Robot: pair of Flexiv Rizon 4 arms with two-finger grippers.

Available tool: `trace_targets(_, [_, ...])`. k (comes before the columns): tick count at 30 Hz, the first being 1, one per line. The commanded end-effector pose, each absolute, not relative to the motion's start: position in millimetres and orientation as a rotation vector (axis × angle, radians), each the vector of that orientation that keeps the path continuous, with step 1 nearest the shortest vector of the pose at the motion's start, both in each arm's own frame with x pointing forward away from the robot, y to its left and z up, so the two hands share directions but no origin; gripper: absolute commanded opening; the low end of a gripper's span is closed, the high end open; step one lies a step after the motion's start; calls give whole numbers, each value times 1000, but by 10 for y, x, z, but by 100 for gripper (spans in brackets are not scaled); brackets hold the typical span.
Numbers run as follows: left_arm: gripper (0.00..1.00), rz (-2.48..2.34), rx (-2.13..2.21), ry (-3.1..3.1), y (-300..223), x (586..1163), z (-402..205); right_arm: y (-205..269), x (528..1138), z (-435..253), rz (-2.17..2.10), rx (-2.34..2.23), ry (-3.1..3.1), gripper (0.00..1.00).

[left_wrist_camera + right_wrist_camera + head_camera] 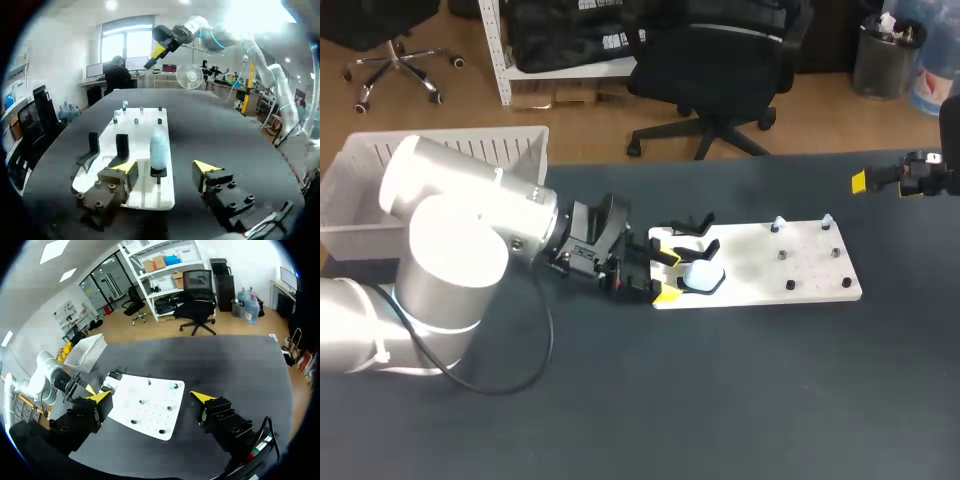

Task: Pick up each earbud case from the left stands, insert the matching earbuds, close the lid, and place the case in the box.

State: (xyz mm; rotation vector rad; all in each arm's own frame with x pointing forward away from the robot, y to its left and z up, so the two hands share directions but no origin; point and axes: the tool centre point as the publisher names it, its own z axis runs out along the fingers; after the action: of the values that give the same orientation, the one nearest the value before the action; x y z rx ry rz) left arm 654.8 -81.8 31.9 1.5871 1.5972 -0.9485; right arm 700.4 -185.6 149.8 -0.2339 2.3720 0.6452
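- One white slatted box (470,150) sits at the far left edge of the dark table (770,400).
- Next comes the silver left arm (450,250), entering from the left, with a black cable (535,350) looping under it across the table.
- There is small white print on the black wrist section just behind the left hand (665,276), too small to read.
- The left hand is spread wide and holds nothing. Its yellow tips lie low over the near end of the white board (760,255).
- The pale blue earbud case (159,147) stands upright in a black stand on the board. It is just ahead of the tips, nearer one finger (126,167) than the other, and neither finger touches it.
- Two empty black stands (121,145) rise beside the case on the same end of the board. They stand to one side of the hand and do not block its line to the case.
- Farther right, the board carries small dark pegs (783,255), and two pale earbuds (777,223) sit along its far edge.
- The right hand (150,399) is last. It is raised above the table's right side, well apart from the board, with its fingers wide and nothing between them.
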Motion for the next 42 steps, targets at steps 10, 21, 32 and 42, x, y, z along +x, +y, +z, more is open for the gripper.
trace_targets(10, [61,-993,1600,1568,-893,6547,272,-1863,7006,1498,646,-236,2372,100])
trace_targets(21, [68,-1019,1621,1552,-972,6536,239,-1863,7006,1498,646,-236,2372,100])
trace_targets(32, [61,-1014,1613,1555,-1057,6608,190,-1863,7006,1498,646,-236,2372,100])
trace_targets(42, [51,-1029,1601,1558,-1094,6638,177,-1863,7006,1498,646,-236,2372,100])
